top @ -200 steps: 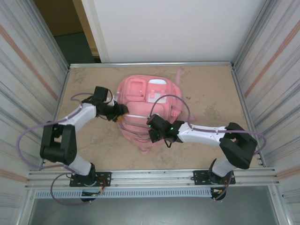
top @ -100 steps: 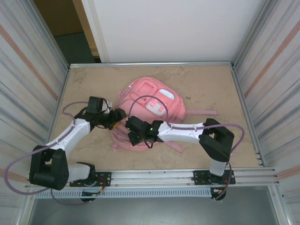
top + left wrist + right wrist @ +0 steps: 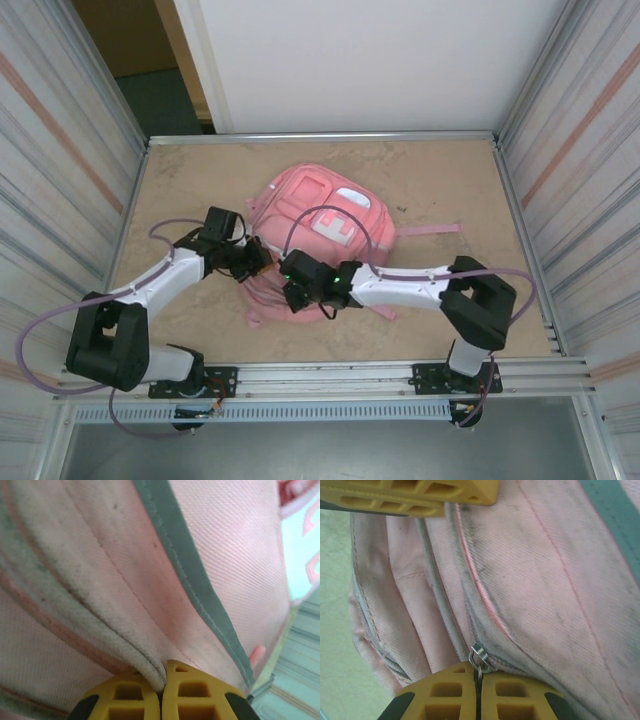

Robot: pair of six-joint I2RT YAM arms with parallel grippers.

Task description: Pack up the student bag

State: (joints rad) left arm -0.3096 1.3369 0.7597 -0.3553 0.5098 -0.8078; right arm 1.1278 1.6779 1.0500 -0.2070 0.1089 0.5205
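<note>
Top external view: the student bag [image 3: 320, 225] is noted lying flat on the desk [image 3: 450, 170], front side up, about the middle of the surface. A white patch [image 3: 345, 212] with pink marks is seen on the bag's upper face. One pink strap [image 3: 428, 230] is trailed out from the bag's right side.

The left claw [image 3: 258, 260] is set at the bag's near-left edge. The right claw [image 3: 290, 290] is set at the bag's near edge, just beside the left claw.

Left wrist view: the left claw [image 3: 162, 675] is seen fully closed. Its yellow fingers [image 3: 195, 692] are pressed together on a soiled, pale piped seam [image 3: 100, 620] of the bag [image 3: 235, 545], and a fold of that seam is pinched between the tips. A grey-green trim band [image 3: 200, 595] is run diagonally across the pink fabric beside the seam.

Right wrist view: the right claw [image 3: 477, 672] is likewise closed, and a small metal zip pull [image 3: 479, 655] is gripped between its tips. The zip line [image 3: 445, 590] is traced upward from the pull across the bag [image 3: 560, 590]. The left claw's yellow fingers [image 3: 420, 495] are recorded further along the same edge of the bag, clamped on the fabric. Pale desk surface [image 3: 335, 630] is glimpsed past the bag's side.
</note>
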